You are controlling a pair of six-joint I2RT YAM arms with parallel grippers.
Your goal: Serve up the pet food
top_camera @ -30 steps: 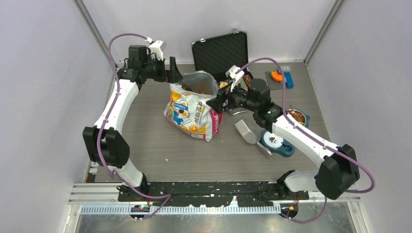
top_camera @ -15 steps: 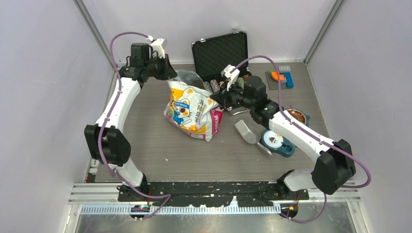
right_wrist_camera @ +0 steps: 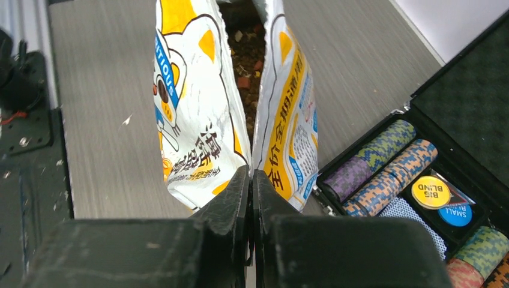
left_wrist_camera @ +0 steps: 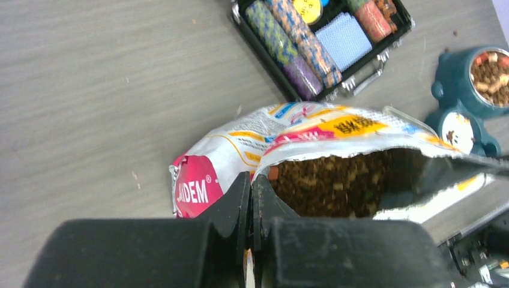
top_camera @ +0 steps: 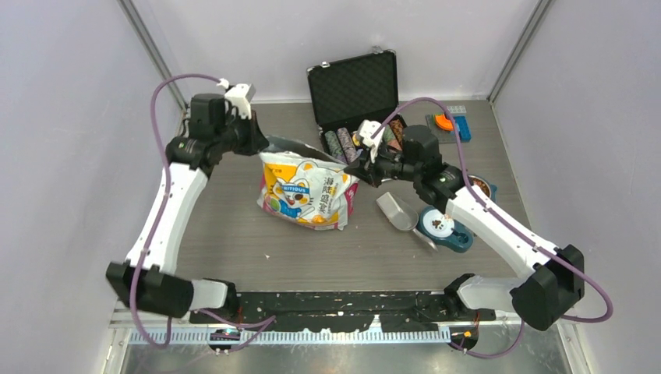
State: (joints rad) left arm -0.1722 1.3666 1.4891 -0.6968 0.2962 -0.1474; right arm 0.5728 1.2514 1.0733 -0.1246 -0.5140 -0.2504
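- On the counter [top_camera: 234, 226], your left tool [left_wrist_camera: 251, 179] is clenched on one rim of the bag [top_camera: 308, 195].
- Your right tool [right_wrist_camera: 252, 173] pinches the opposite rim.
- The pet food [left_wrist_camera: 336, 186] lies inside it.

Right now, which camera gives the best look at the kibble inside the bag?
The left wrist view: it looks straight into the open bag, with the kibble filling the mouth. The right wrist view shows only a thin strip of it between the bag's sides. The top view barely shows the bag's contents.
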